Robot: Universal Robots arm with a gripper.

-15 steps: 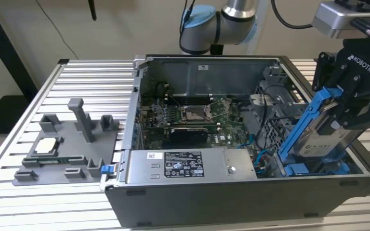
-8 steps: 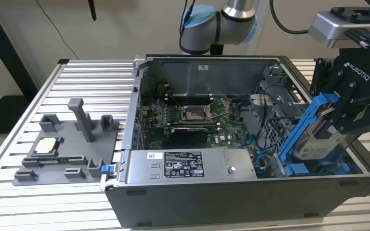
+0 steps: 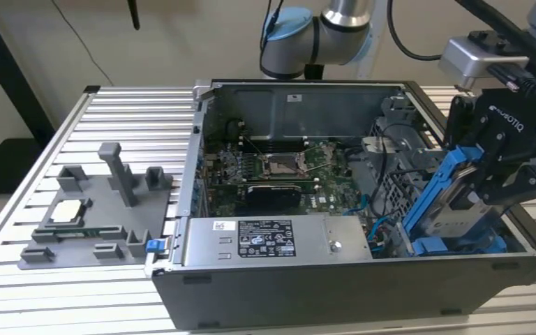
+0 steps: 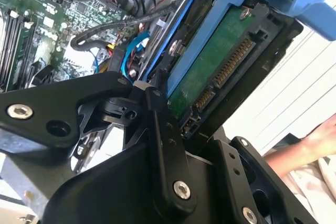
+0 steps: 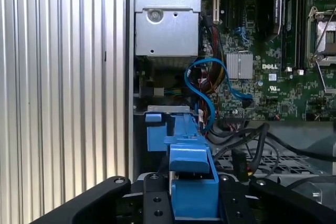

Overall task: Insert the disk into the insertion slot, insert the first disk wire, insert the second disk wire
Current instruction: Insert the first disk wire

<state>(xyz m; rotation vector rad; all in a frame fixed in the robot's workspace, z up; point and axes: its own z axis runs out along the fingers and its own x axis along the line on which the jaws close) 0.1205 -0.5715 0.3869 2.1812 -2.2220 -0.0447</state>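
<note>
The disk (image 3: pixel 462 213) is held clipped in its blue frame (image 3: pixel 447 183) and is steeply tilted. It is located at the end of the computer case (image 3: pixel 343 293) on the exterior view's right. Its lower end appears to be sunk inside the case walls, at the insertion slot (image 3: pixel 400 188) of the perforated drive cage. Full seating is not shown, so insertion is judged to be under way, not complete. In the second wrist view the green circuit-board side and the connector row are exposed.

The gripper (image 3: pixel 490 187) is closed on the disk, with the fingers (image 5: pixel 153 204) clamped on either side of the frame's handle end.

A looped blue cable (image 5: pixel 203 85) and several black wires (image 5: pixel 252 140) lie just beside the slot, between the cage and the motherboard (image 5: pixel 294 77). The silver power-supply box (image 3: pixel 278 239) is set alongside. The case is carried on a slatted metal surface (image 3: pixel 119 112). A person's arm (image 4: pixel 310 148) is seen near the gripper.

Hazards, as judged:
- Jamming may be caused if the tilt is not matched to the slot rails.
- The blue cable or black wires may be trapped under the frame.
- The frame may be twisted in the fingers by side load, since it is gripped at one end only.
- The arm may be struck if it is not kept clear.
</note>
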